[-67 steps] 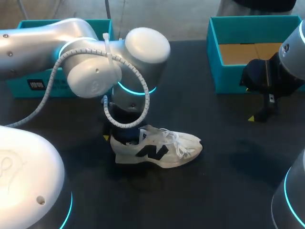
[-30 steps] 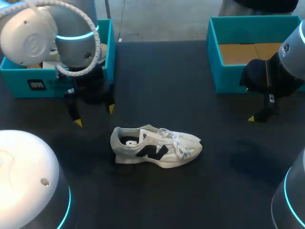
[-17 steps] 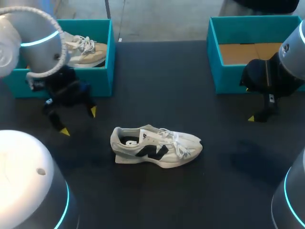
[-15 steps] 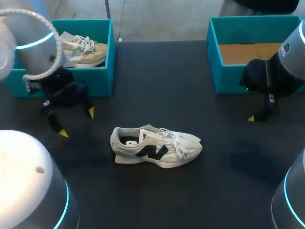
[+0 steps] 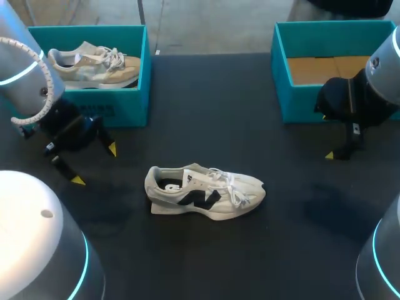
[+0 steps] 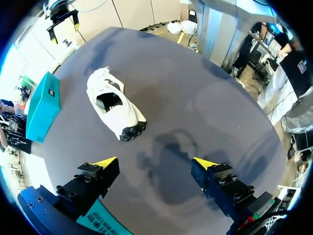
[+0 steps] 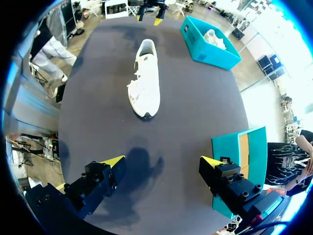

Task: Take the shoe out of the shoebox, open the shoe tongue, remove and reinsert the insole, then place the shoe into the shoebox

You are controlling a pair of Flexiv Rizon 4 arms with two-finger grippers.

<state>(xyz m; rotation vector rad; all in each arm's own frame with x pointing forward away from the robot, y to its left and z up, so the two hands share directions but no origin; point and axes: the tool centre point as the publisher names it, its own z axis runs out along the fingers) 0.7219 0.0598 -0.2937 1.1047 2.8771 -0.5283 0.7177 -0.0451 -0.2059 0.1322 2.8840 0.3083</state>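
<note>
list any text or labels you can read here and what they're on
Shoe: dark side emblem, no legible words; tongue tag print too small to read.
Left shoebox: dark front label, too blurred to read.
Nothing else legible.

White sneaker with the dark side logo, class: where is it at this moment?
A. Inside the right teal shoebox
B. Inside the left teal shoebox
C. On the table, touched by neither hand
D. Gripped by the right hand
C: the white sneaker sits on its sole on the black table, while the left hand and the right hand are both open and apart from it.
</note>
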